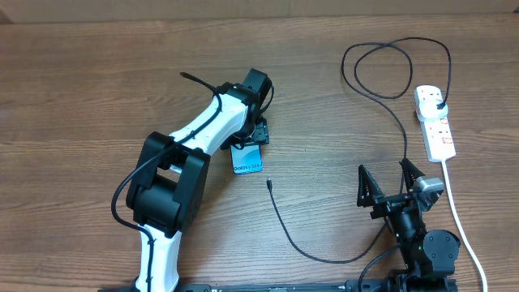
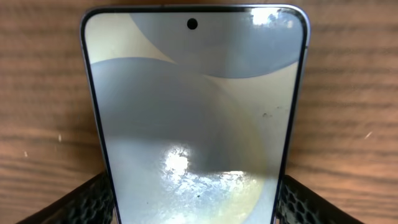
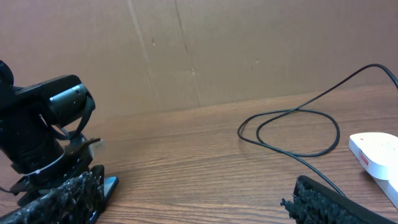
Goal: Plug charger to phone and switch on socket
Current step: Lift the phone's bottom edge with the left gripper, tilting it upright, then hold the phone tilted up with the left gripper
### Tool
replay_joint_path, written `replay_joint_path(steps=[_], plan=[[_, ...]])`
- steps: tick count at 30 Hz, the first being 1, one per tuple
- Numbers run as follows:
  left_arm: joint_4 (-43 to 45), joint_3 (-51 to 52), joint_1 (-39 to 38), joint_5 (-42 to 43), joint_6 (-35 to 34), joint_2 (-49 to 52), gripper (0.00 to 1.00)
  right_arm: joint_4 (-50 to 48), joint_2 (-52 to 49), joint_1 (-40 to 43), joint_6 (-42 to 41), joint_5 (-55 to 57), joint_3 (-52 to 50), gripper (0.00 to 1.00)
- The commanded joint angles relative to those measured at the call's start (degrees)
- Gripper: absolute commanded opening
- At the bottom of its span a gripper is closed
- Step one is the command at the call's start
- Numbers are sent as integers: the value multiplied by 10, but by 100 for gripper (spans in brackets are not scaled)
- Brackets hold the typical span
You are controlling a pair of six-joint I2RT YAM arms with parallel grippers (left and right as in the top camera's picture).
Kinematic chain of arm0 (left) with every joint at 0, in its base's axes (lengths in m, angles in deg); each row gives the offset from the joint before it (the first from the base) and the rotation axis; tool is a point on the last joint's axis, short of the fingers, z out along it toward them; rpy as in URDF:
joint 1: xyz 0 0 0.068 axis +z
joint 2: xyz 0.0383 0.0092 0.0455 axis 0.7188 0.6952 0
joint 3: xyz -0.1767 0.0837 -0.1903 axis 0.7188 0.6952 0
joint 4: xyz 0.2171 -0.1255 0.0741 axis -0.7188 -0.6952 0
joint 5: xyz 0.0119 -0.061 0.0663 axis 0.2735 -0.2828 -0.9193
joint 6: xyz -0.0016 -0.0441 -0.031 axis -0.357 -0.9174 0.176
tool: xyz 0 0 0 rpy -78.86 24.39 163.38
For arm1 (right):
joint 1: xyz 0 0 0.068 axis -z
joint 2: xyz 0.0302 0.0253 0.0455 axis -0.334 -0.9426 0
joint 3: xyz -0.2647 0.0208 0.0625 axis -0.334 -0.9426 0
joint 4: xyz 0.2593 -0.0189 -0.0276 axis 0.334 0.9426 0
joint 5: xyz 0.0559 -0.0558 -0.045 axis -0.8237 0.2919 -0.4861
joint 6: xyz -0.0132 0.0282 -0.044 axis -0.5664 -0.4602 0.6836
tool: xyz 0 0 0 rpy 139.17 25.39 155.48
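left gripper (image 1: 256, 131) closed onto slim black-edged phone (image 1: 247, 158), mesh pads (image 2: 81, 202) against both long edges. left arm reaches forward, wrist pointing down. phone flat on wooden table (image 1: 81, 81), mid-table. right gripper (image 1: 383, 174) wide open, empty, raised near front edge. thin black charger cable (image 1: 336, 261) loose, connector tip (image 1: 268, 182) just beside phone, plug in white power strip (image 1: 435, 122) far right.

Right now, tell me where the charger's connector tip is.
In the overhead view, the connector tip lies on the table near the centre. It is just right of the phone, and the right gripper is farther to the right.
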Motion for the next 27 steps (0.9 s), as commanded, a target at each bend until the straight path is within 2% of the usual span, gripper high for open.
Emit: replay_joint_path(steps=[1,7,13,27], plan=[[-28,24,-2,37,-3,31,84,-3,5,-3,1,4,-6,100],[-29,24,-2,33,-3,31,100,-3,5,-3,1,4,-6,100],[1,24,-2,31,-3,31,100,-3,5,-3,1,4,-6,100],[8,24,-2,31,-3,31,100,-3,5,-3,1,4,-6,100]])
